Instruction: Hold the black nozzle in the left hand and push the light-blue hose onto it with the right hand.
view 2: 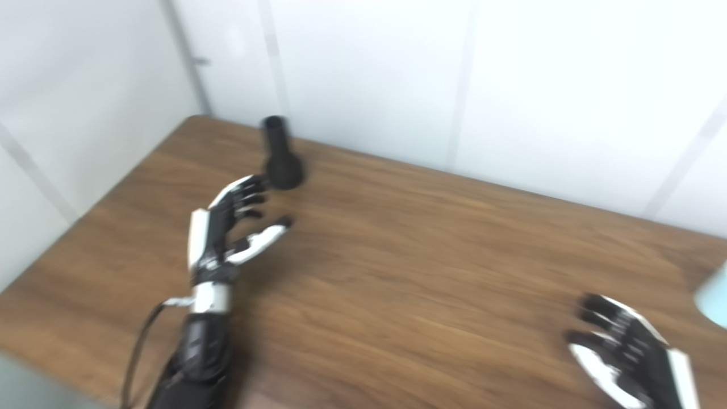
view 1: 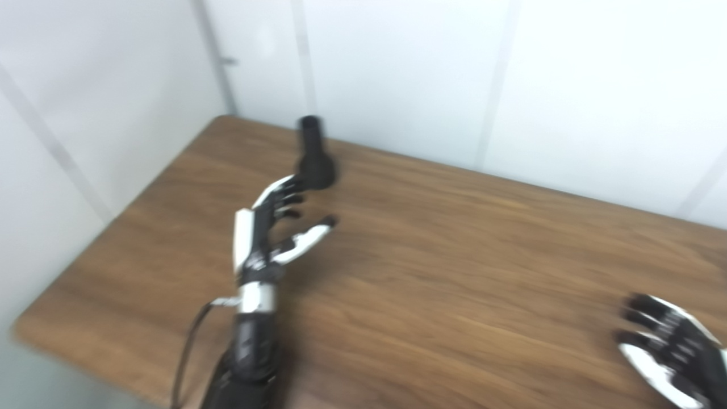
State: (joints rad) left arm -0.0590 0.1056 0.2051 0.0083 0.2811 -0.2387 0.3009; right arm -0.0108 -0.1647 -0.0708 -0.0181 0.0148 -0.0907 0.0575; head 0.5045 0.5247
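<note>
The black nozzle (view 1: 314,154) stands upright on its flared base near the table's far left corner. My left hand (view 1: 276,222) is open just in front of it, fingers stretched toward the base and thumb spread to the right, holding nothing. My right hand (view 2: 625,351) hovers open at the lower right, palm facing left. A light-blue patch at the right edge, likely the hose (view 2: 714,295), shows only in the right eye view, beyond the right hand. Both views are blurred.
The wooden table (view 1: 431,250) runs up against white wall panels (view 1: 397,74) at the back. Its left edge (view 1: 113,221) drops off beside my left arm.
</note>
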